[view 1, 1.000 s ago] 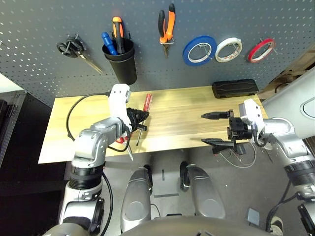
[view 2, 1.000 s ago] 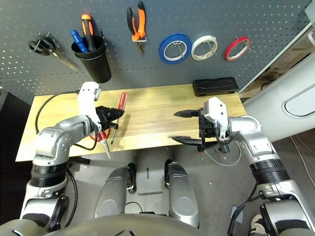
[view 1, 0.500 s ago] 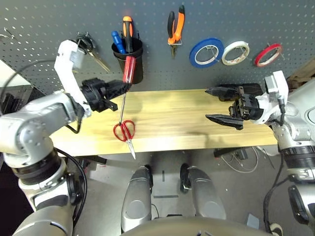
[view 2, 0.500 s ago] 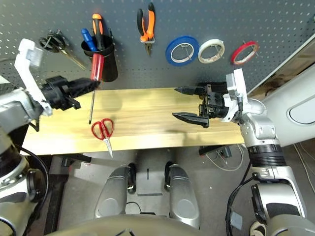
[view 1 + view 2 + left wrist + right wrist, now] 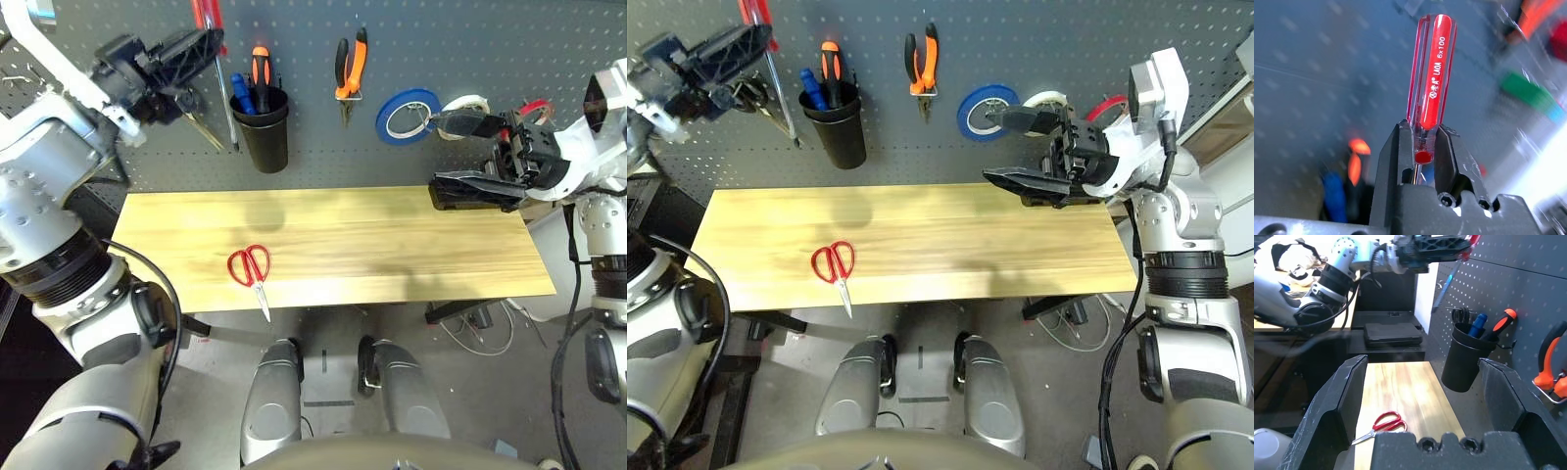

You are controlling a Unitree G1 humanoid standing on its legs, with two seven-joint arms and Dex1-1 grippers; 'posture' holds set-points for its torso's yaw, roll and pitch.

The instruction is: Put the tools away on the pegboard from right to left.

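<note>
My left gripper point(image 5: 191, 44) is shut on the slim red-handled screwdriver point(image 5: 1432, 73) and holds it high in front of the pegboard point(image 5: 294, 29). It is up and to the left of the black cup point(image 5: 263, 127), and its shaft point(image 5: 229, 108) hangs down. The red-handled scissors point(image 5: 251, 266) lie on the wooden table point(image 5: 392, 245), left of centre near the front edge. Orange-and-black pliers point(image 5: 349, 67) hang on a hook. My right gripper point(image 5: 456, 152) is open and empty, raised at the right in front of the tapes. It partly covers the red tape ring point(image 5: 534, 106).
The cup holds an orange-handled and a blue-handled screwdriver. Black-handled scissors point(image 5: 196, 122) hang left of the cup, behind the screwdriver shaft. A blue tape roll point(image 5: 407, 110) and a white tape roll point(image 5: 462, 101) hang between the pliers and the red ring.
The left arm has lifted the screwdriver from the table up to the pegboard beside the cup. The right arm has risen from the front edge towards the tapes. The camera has shifted too.
</note>
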